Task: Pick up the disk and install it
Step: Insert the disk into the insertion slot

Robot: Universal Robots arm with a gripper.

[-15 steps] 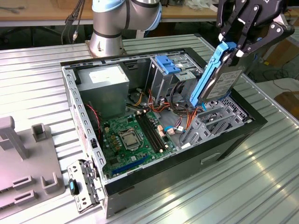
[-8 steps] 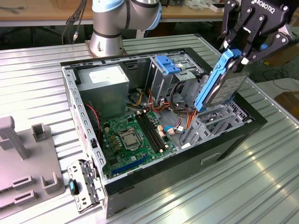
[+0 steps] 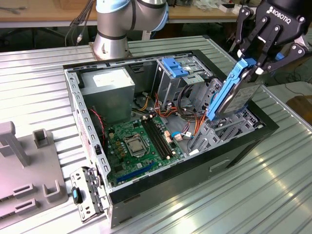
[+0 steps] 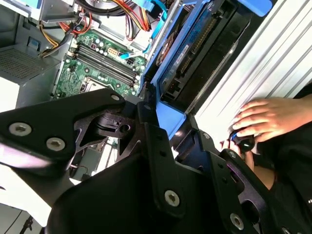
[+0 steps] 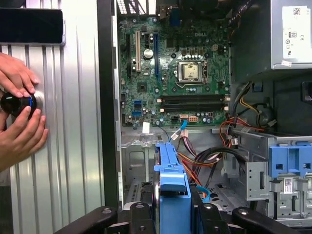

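My gripper (image 3: 254, 67) is clamped on the top end of the disk (image 3: 230, 95). The disk hangs tilted, nearly on edge, above the open computer case (image 3: 161, 195), at the exterior view's right end. I reckon grabbing it by the end leaves the lower part free to slide down in.

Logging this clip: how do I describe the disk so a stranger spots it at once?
Find the open black computer case on the ribbed metal table, then its corner at the exterior view's right. There the black claw grips a grey-metal disk in a bright blue plastic carrier, tilted on edge. Unlike the blue plastic bracket atop the grey drive bay, it is the one the claw holds.
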